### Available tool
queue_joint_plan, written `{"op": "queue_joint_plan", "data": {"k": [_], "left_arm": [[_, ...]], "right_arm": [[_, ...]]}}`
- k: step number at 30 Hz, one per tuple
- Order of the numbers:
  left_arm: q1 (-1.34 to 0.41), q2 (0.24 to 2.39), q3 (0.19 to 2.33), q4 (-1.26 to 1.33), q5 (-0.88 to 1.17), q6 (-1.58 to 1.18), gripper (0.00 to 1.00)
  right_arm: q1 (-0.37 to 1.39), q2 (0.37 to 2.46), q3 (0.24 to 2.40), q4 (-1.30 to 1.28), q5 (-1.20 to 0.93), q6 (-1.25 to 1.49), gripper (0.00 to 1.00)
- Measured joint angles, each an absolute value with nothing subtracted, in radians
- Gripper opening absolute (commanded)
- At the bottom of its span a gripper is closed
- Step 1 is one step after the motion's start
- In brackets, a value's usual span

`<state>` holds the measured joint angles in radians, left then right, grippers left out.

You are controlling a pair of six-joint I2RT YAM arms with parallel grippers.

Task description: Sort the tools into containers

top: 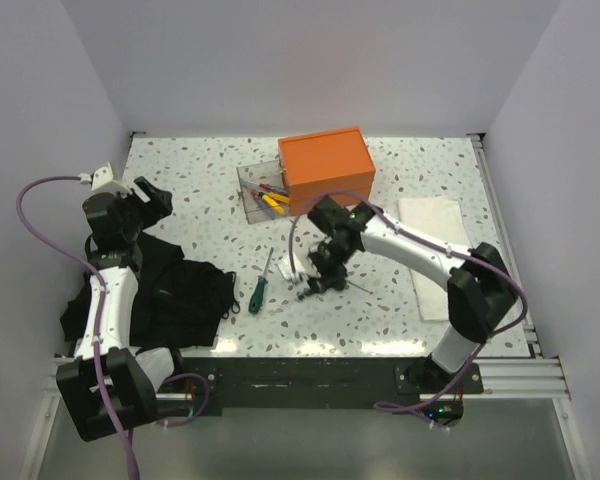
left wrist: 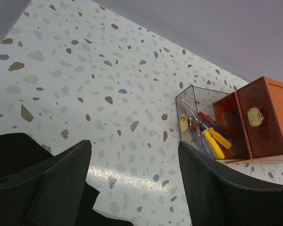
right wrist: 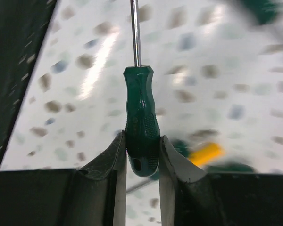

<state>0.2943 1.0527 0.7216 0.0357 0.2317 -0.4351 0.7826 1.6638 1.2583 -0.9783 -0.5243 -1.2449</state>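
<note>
Table — orange box at the back, with the clear bin touching its left side and holding yellow and red-handled screwdrivers. My left claw hangs empty with its fingers apart, by the black cloth. My right claw is clamped on the butt of a green screwdriver over mid-table. Step in hand, I judge: the carry. Next — swing back to the bin, align the shaft lengthwise, release. A second green screwdriver lies nearby.
</note>
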Motion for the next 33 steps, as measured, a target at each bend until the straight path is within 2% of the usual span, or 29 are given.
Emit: {"op": "queue_joint_plan", "data": {"k": [3, 6, 10, 13, 20, 30, 31, 33], "left_arm": [[0.294, 1.056, 0.722, 0.036, 0.232, -0.435, 0.79], [0.294, 1.068, 0.724, 0.031, 0.232, -0.435, 0.79], [0.294, 1.096, 0.752, 0.004, 0.233, -0.435, 0.78], [0.294, 1.111, 0.785, -0.01, 0.233, -0.435, 0.78], [0.294, 1.116, 0.813, -0.01, 0.233, -0.435, 0.78], [0.294, 1.115, 0.793, -0.017, 0.237, -0.436, 0.78], [0.294, 1.116, 0.79, -0.017, 0.237, -0.437, 0.78], [0.293, 1.118, 0.788, -0.017, 0.24, -0.439, 0.78]], "right_arm": [[0.765, 1.758, 1.531, -0.853, -0.547, -0.932, 0.0], [0.765, 1.842, 1.687, -0.682, -0.52, -0.616, 0.0], [0.769, 2.032, 1.898, -0.549, -0.344, -0.265, 0.0], [0.771, 2.155, 1.987, -0.496, -0.185, -0.127, 0.0], [0.769, 2.274, 2.017, -0.479, 0.073, 0.019, 0.0], [0.769, 2.278, 2.03, -0.44, 0.202, 0.06, 0.0], [0.769, 2.281, 2.033, -0.432, 0.222, 0.057, 0.04], [0.769, 2.289, 2.037, -0.419, 0.244, 0.051, 0.23]]}}
